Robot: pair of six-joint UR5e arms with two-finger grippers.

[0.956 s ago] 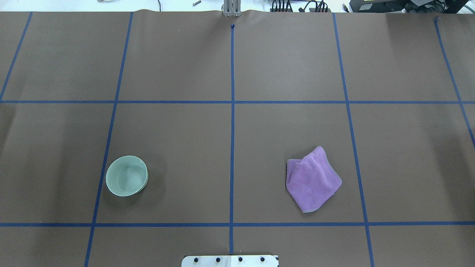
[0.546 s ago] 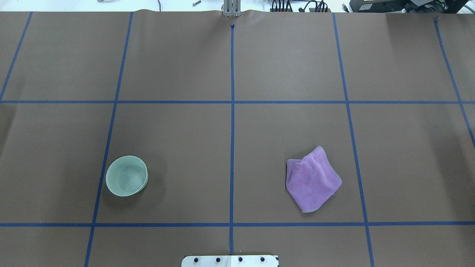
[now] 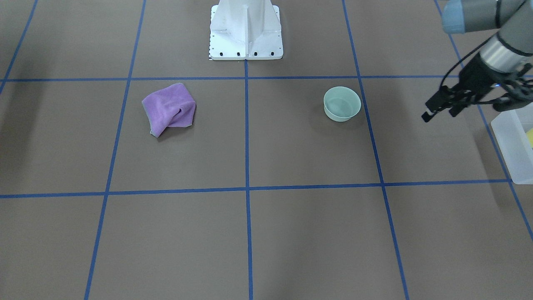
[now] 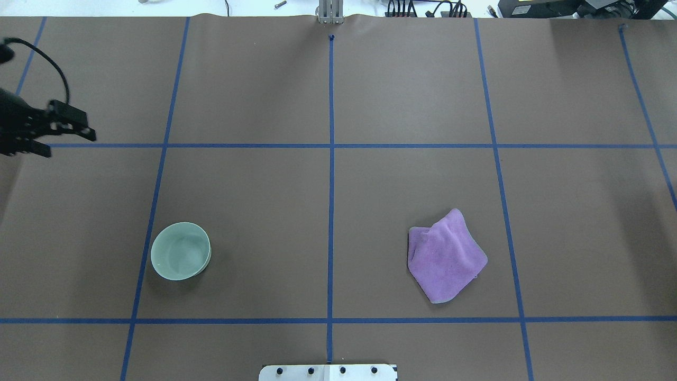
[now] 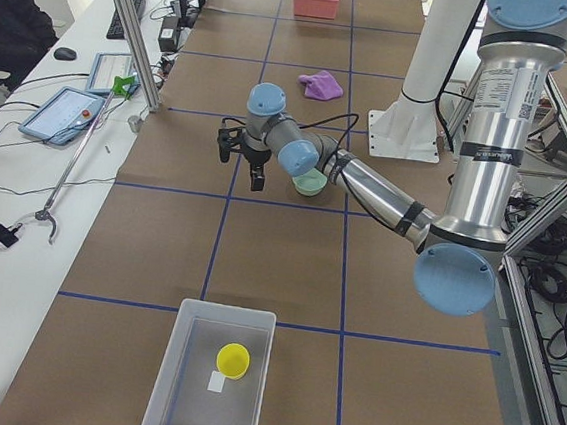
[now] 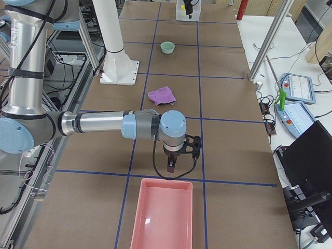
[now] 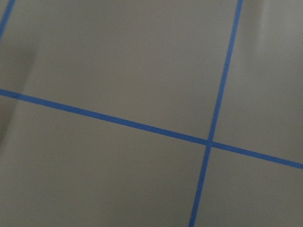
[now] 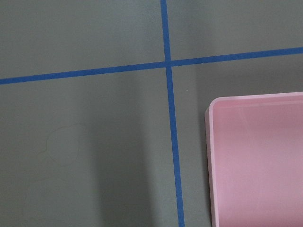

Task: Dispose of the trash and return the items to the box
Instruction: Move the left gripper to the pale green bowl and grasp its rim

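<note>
The pale mint-green bowl (image 4: 181, 251) stands upright and empty on the brown table, also in the front view (image 3: 342, 104). The yellow cup (image 5: 233, 359) lies inside the translucent box (image 5: 180, 373), whose corner shows in the front view (image 3: 514, 146). My left gripper (image 4: 71, 145) is open and empty, hovering between the box and the bowl, apart from both (image 3: 438, 116). My right gripper (image 6: 181, 162) shows only in the exterior right view, near a pink tray; it is open.
A crumpled purple cloth (image 4: 445, 256) lies on the table's right half. A pink tray (image 6: 161, 218) sits at the robot's right end of the table, also in the right wrist view (image 8: 258, 161). The white robot base (image 3: 245, 29) stands at the near middle edge.
My left gripper has come into the overhead view from the left edge; before it was out of that view. The bowl and the cloth have not moved.
</note>
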